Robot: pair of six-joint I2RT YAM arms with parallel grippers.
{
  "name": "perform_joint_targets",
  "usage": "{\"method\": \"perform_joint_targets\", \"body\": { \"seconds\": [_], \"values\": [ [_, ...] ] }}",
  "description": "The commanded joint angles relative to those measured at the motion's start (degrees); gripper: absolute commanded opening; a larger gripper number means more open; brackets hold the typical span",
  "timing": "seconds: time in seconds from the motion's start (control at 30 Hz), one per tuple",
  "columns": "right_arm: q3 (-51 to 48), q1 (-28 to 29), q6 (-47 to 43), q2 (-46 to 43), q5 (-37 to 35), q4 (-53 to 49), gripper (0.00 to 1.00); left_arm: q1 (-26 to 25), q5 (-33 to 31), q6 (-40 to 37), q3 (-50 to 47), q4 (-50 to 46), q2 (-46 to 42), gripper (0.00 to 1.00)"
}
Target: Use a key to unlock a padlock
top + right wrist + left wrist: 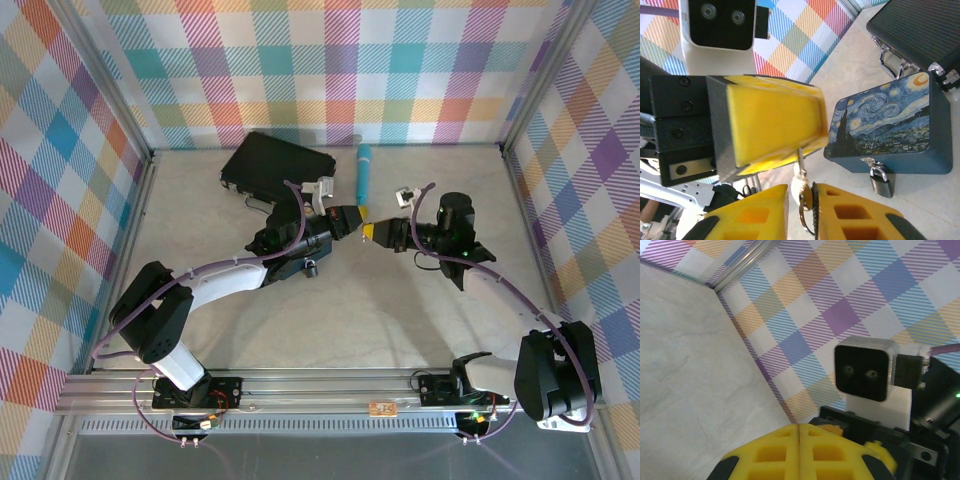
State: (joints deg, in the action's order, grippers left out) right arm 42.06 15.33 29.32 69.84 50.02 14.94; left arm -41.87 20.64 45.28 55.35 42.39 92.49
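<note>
We hand over the key point(801, 182) | left gripper point(799, 432) clenches it | right gripper point(801, 197) straddles it, grip unclear | next: firm pinch, then the padlock point(880, 181)

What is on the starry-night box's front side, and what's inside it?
The padlock hangs from the front of the starry-night box, shackle apparently closed. The box is shut, so its inside is hidden.

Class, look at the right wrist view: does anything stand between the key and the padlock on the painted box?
Nothing visible does. The key sits between the fingers of the right gripper; the padlock hangs at the front of the painted box, with only bare table between.
</note>
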Motion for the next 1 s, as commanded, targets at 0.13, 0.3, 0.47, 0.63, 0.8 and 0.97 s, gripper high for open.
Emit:
{"method": "perform_joint_targets", "body": {
  "seconds": [0.13,0.3,0.47,0.63,0.8,0.97],
  "values": [
    [-0.33,-0.22,-2.33,-0.03,0.08,0.77,0.0,0.52,0.53,1.3,-0.24,2.77,-1.81,0.0],
    [1.47,-0.22,-9.86,-1.83,-3.65,-6.95,0.0,0.77,-4.64,-1.36,-0.52,-6.88,-5.96,0.49],
    [3.19,-0.22,-13.73,-1.63,-4.41,-11.46,0.0,0.83,-7.3,-4.68,0.35,-16.37,-8.37,0.67],
    [4.48,-0.13,-15.72,-1.09,-4.34,-13.87,0.0,0.96,-0.56,-5.53,3.56,-19.46,-6.02,0.66],
    [5.25,0.38,-17.0,-1.82,-8.65,-16.09,0.0,0.91,2.03,-3.96,6.54,-23.1,-3.29,0.65],
    [7.68,8.67,-28.17,-4.9,-32.35,-26.54,0.0,0.92,-6.01,6.76,10.89,-34.01,-2.79,0.63]
  ]
}}
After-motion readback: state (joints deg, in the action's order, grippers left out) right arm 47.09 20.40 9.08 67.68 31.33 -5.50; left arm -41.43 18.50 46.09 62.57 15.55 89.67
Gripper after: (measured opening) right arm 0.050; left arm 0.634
